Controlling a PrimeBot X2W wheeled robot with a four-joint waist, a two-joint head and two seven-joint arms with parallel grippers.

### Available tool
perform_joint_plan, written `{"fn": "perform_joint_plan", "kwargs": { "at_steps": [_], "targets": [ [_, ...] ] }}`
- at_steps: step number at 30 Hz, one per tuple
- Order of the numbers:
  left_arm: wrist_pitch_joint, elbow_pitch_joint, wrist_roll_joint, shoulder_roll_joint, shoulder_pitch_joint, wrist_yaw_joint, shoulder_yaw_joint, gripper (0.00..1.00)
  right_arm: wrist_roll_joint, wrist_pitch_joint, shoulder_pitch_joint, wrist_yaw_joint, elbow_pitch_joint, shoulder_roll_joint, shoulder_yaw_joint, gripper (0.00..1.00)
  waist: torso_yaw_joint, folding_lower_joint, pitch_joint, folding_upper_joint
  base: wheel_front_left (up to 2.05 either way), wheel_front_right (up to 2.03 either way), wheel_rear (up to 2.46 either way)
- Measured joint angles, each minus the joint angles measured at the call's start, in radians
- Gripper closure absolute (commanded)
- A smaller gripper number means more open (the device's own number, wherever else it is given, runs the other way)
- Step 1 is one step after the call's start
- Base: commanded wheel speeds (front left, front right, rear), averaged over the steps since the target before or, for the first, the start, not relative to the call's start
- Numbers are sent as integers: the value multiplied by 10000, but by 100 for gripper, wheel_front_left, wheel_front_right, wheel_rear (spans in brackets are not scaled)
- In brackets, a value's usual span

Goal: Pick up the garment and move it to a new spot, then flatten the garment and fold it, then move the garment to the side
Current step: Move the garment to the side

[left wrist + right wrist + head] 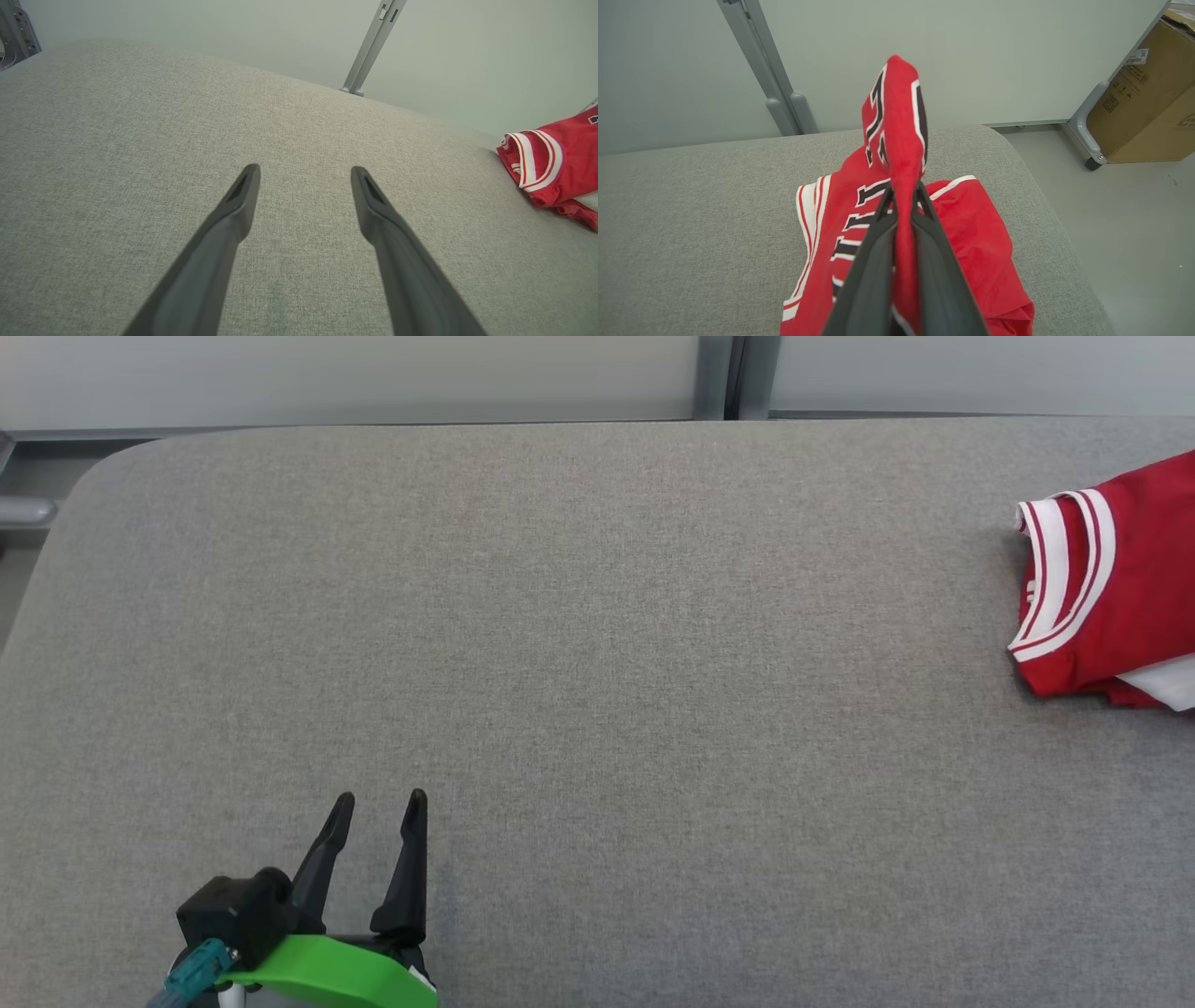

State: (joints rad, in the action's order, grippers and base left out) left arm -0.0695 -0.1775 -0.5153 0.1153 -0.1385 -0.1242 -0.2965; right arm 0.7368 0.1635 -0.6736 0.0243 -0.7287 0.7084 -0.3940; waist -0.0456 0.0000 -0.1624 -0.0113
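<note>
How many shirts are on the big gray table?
1. The red jersey lies at the right end of the table, with a fold of it pinched up by the right gripper. Another shirt tucked under it would be hidden.

Right gripper point(903, 189) fingers point(873, 270) pinch a raised fold of red garment point(976, 242).
</note>
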Motion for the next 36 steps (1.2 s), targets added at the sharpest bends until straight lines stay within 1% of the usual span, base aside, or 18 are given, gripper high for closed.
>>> {"fn": "perform_joint_plan", "kwargs": {
  "at_steps": [1, 5, 13, 16, 20, 22, 27, 30, 31, 33, 34, 35, 36],
  "targets": [
    [6, -35, 12, 21, 52, 0, 0, 0, -153, 67, -19, -17, -52, 88, -88, 100, -12, 0, -54, 0, 0, 0, 0],
    [138, -221, 107, 82, 185, 0, -6, 0, -633, 88, -151, -278, -274, 337, -297, 100, -61, 0, -297, 0, 0, 0, 0],
    [309, -357, 286, 190, 482, 0, -119, 0, -1662, -205, -172, -892, -648, 890, -665, 100, -205, 0, -850, 0, 0, 0, 0],
    [351, -370, 290, 219, 560, 0, -144, 0, -2011, -316, -201, -1057, -765, 922, -826, 100, -291, 0, -1046, 0, 0, 0, 0],
    [435, -462, 320, 240, 633, 0, -150, 0, -2493, -462, -199, -1097, -976, 909, -1187, 100, -421, 0, -1273, 0, 0, 0, 0],
    [439, -510, 387, 247, 636, 0, -150, 0, -2541, -579, -202, -1239, -1060, 802, -1204, 100, -472, 0, -1371, 0, 0, 0, 0],
    [474, -564, 453, 276, 789, 0, -144, 0, -2997, -853, -354, -1404, -1432, 700, -1312, 100, -528, 0, -1547, 0, 0, 0, 0],
    [527, -573, 506, 293, 815, 0, -128, 0, -3101, -1016, -375, -1417, -1685, 671, -1266, 100, -507, 0, -1576, 0, 0, 0, 0],
    [527, -581, 533, 309, 815, 0, -94, 0, -3160, -1034, -411, -1469, -1753, 602, -1250, 97, -481, 0, -1582, 0, 0, 0, 0],
    [535, -591, 539, 343, 815, 0, -52, 0, -3202, -1114, -496, -1488, -1919, 437, -1197, 67, -416, 0, -1591, 0, 0, 0, 0],
    [560, -596, 541, 353, 815, 0, -46, 0, -3202, -1145, -533, -1486, -2017, 387, -1156, 56, -379, 0, -1593, 0, 0, 0, 0],
    [560, -598, 541, 357, 815, 0, -48, 0, -3202, -1179, -543, -1486, -2123, 380, -1099, 56, -343, 0, -1595, 0, 0, 0, 0],
    [571, -598, 541, 359, 815, 0, -48, 0, -3200, -1181, -543, -1486, -2249, 382, -1053, 37, -307, 0, -1595, 0, 0, 0, 0]
  ]
}}
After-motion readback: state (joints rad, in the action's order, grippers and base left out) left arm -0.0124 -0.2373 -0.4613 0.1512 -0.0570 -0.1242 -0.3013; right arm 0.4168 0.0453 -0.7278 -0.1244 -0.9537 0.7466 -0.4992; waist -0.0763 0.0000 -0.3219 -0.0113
